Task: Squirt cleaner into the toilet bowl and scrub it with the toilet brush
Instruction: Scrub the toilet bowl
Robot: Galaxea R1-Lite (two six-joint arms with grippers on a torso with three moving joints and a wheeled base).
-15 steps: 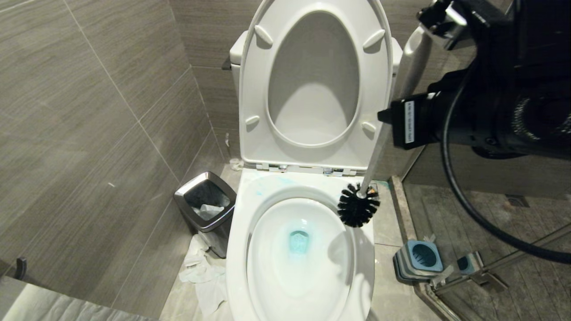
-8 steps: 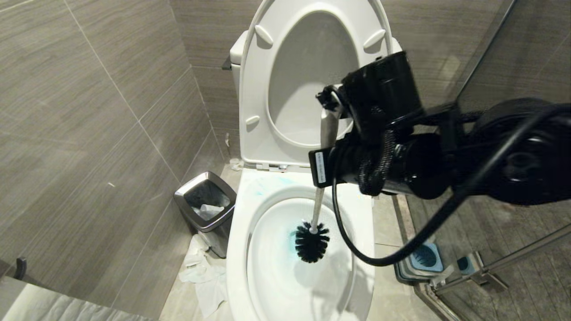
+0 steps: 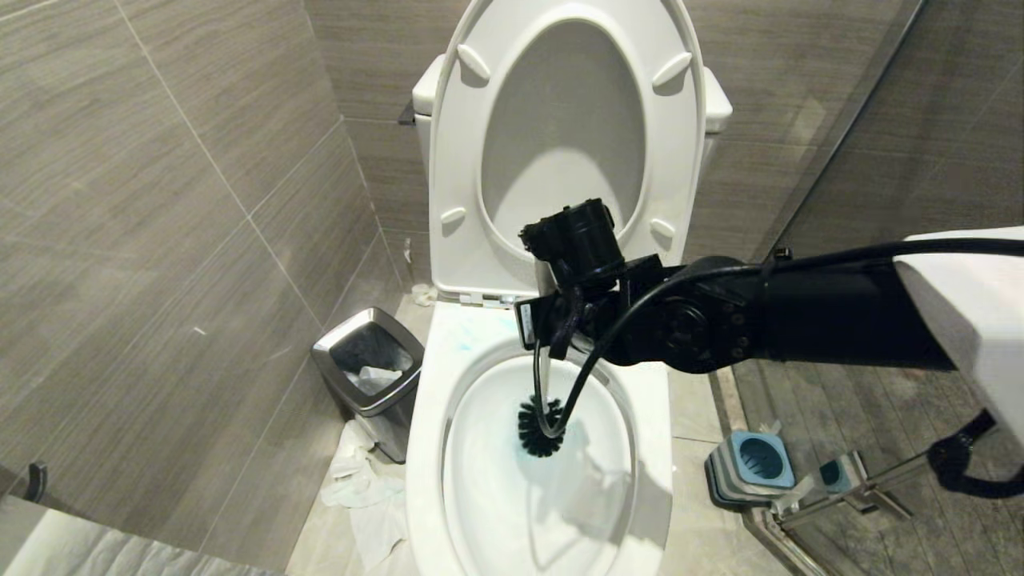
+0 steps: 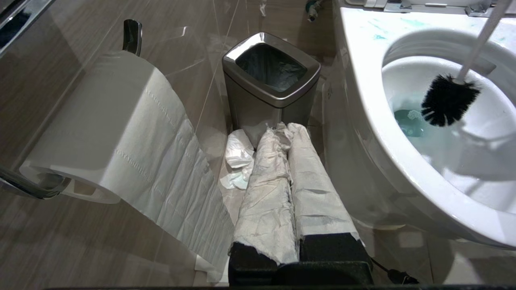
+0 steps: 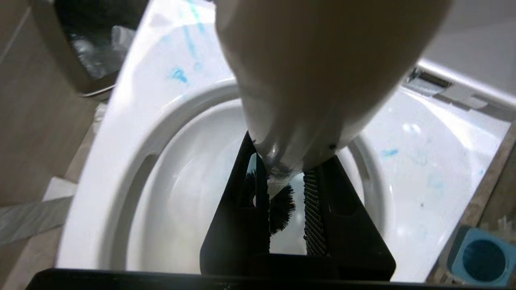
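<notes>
The white toilet bowl point(image 3: 424, 448) stands open, seat and lid up. My right gripper point(image 3: 546, 336) reaches over the basin from the right, shut on the pale handle of the toilet brush point(image 3: 540, 428). The dark bristle head hangs low in the basin, over the water tinted turquoise by cleaner point(image 4: 407, 121). Blue cleaner smears point(image 5: 177, 74) streak the rim. In the right wrist view the gripper point(image 5: 287, 161) clamps the handle, with the brush point(image 5: 282, 205) bristles below it. My left gripper point(image 4: 287, 129) is parked low beside the bowl point(image 4: 363, 80), its paper-wrapped fingers shut together.
A steel-rimmed bin point(image 3: 370, 372) stands left of the toilet with crumpled paper point(image 3: 364, 496) on the floor by it. The blue-and-grey brush holder point(image 3: 752, 468) sits on the floor at the right, next to the shower door frame point(image 3: 848, 488). A toilet roll point(image 4: 109, 133) hangs by the left arm.
My right arm swung down and left from the upper right. The brush head went from the rim's rear right edge into the basin, then lower toward the water.
</notes>
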